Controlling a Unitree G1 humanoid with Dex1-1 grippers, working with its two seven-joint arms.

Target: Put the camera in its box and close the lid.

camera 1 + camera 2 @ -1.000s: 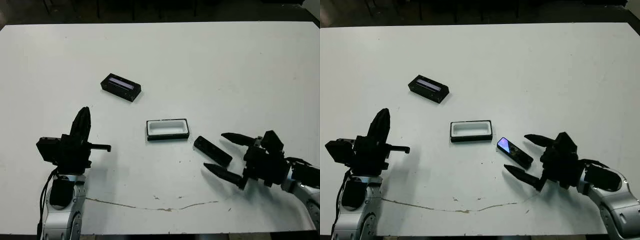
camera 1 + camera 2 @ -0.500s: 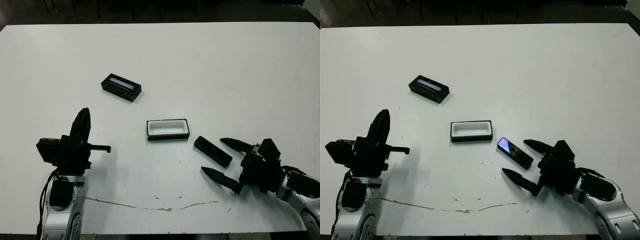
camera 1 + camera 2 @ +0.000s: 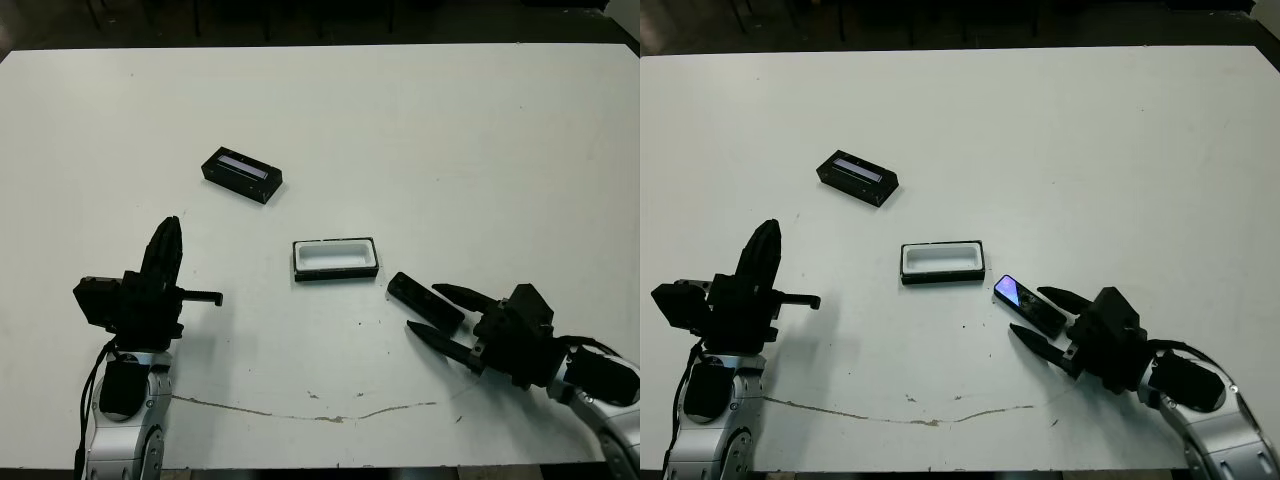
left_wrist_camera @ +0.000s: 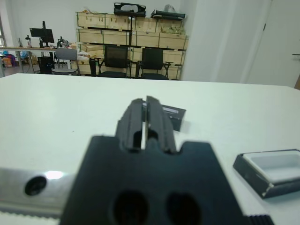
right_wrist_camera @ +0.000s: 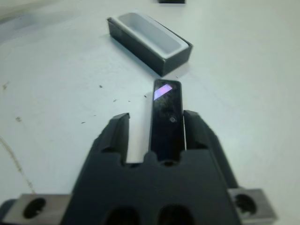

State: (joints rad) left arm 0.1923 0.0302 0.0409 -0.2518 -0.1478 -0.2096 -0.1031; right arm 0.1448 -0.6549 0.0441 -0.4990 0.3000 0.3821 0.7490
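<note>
Black slim camera [image 5: 166,119], purple glint at tip, lies btwn spread right hand [image 3: 1040,321]; left hand [image 4: 146,123] together.

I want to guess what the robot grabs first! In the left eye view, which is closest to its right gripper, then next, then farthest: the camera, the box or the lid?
From the right gripper:
1. The camera, lying between its open jaws.
2. The box, farther up the table toward the middle.
3. The lid, farthest off, over on the robot's left side.
</note>
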